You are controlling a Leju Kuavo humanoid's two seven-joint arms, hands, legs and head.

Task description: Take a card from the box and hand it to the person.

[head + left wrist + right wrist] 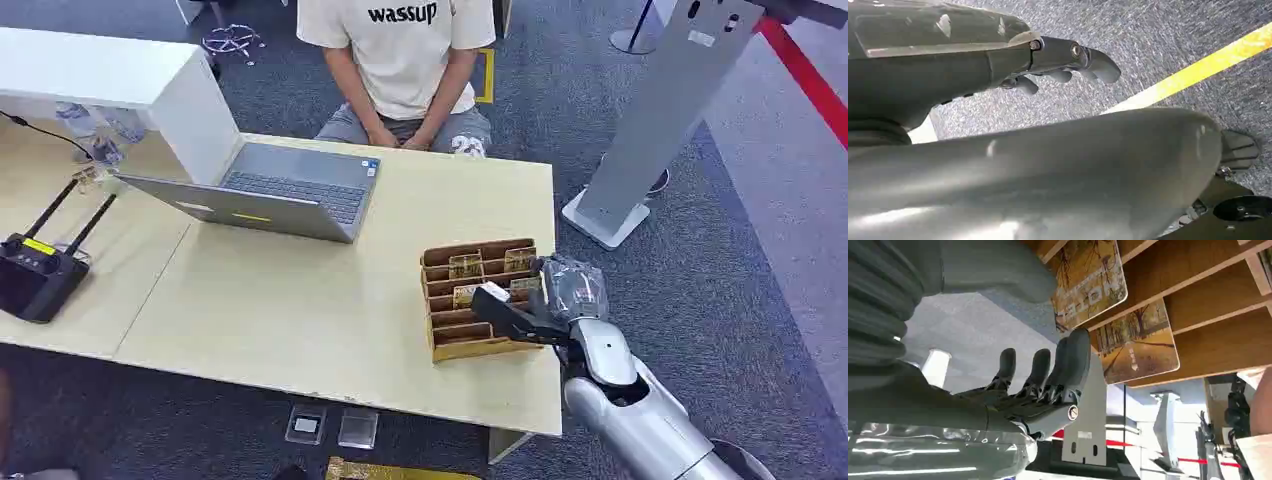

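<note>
A wooden slotted box (478, 348) stands near the table's right front corner, with several yellow picture cards (466, 266) upright in its slots. My right hand (530, 305) reaches over the box from the right, its dark fingers above the middle slots. In the right wrist view the thumb (998, 270) and the fingers (1068, 360) are spread apart, and their tips lie at the edge of a card (1088, 285). A second card (1138, 345) sits in the slot beside it. My left hand (1063, 65) hangs over the carpet holding nothing. A person (400, 60) sits across the table, hands in lap.
An open grey laptop (290, 190) lies at the table's far middle. A black remote controller with antennas sits at the left, and a white cabinet (100, 70) stands behind it. A grey stand (660, 120) rises right of the table. Small cases (330, 425) lie on the floor.
</note>
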